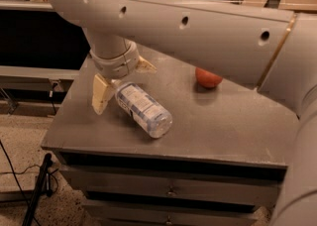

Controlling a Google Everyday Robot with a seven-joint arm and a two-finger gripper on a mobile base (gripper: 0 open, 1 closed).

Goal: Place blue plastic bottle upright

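Note:
The blue plastic bottle lies on its side on the grey cabinet top, base pointing toward the front right. Its cap end is hidden under my gripper. My gripper hangs from the thick grey arm and sits over the bottle's neck end. One cream finger is to the bottle's left, the other behind it. The fingers stand apart on either side of the bottle, open.
A red apple sits at the back of the cabinet top, partly hidden by my arm. The cabinet has drawers below its front edge. A black cable and stand are on the floor at the left.

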